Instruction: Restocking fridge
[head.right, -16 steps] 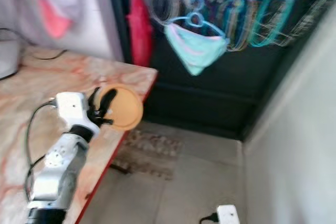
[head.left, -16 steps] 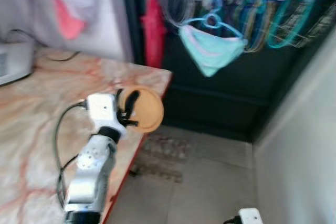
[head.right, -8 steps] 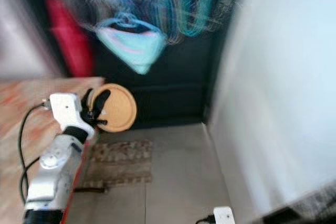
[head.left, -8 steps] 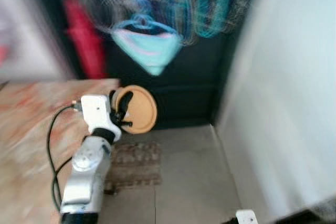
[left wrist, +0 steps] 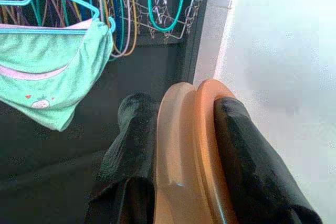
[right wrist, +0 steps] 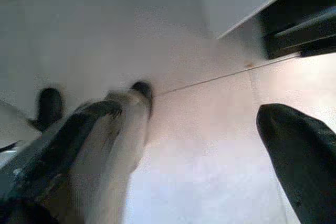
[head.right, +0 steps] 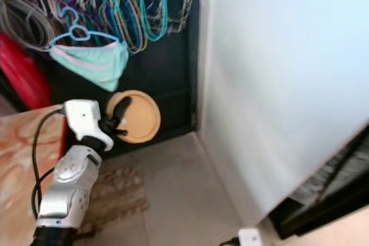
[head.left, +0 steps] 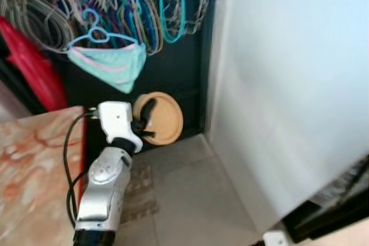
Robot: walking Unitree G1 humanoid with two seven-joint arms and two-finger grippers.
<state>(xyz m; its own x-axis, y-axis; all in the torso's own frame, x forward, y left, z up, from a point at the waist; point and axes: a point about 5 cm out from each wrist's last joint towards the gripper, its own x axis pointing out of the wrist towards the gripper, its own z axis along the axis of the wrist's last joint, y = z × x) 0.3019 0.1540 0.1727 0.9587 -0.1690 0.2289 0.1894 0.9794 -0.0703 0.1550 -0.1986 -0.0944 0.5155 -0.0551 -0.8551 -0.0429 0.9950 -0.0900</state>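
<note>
Carrying is the step in hand, as I judge it: the round orange plate is held clear of every surface, up in front of the robot and left of centre, in the left gripper. To carry it well, the grip should stay firm and the plate should be kept from swinging while the robot turns, since it is pinched at one edge only and the rest hangs free of support (a knock against the white panel to the right would be the likely fault). No fridge interior can be identified from these views, so the destination cannot be confirmed.

Appearance of the plate: a shallow disc, orange-tan, smooth and slightly glossy, with a raised rim. It stands on edge, its face towards the camera. In the left wrist view the rim shows as two stacked ridges, with one black finger on either side, clamped on it.

Surroundings: behind the plate is a dark wall hung with many coloured wire hangers; a mint-green garment hangs from a blue one, just above and left of the plate. A red cloth hangs at far left. The marbled table lies near left, beside the silver forearm. A patterned mat lies on the grey floor below.

The right gripper hangs low over the floor, fingers spread apart, holding nothing.
</note>
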